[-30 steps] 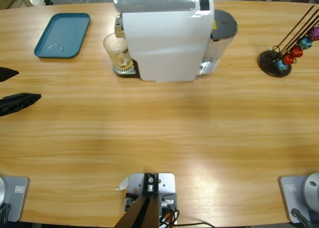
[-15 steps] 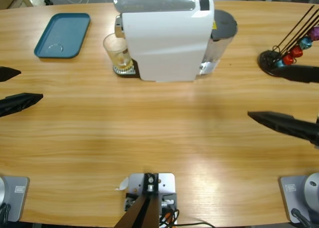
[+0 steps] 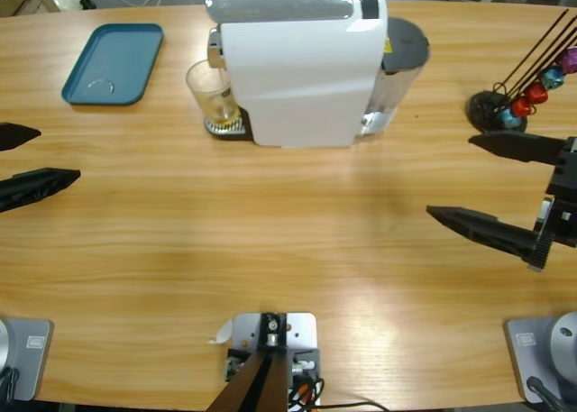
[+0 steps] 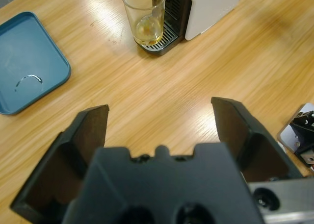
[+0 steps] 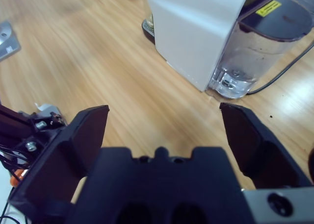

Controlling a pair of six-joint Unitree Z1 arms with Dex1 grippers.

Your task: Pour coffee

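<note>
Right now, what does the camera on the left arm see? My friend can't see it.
A clear glass tumbler with a little pale coffee stands on the drip grate of a white coffee machine. The left pincer is open over bare wooden table, well short of the glass. A blue tray lies to the left.

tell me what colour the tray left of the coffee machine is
Teal blue; the tray shows best in the high view.
</note>
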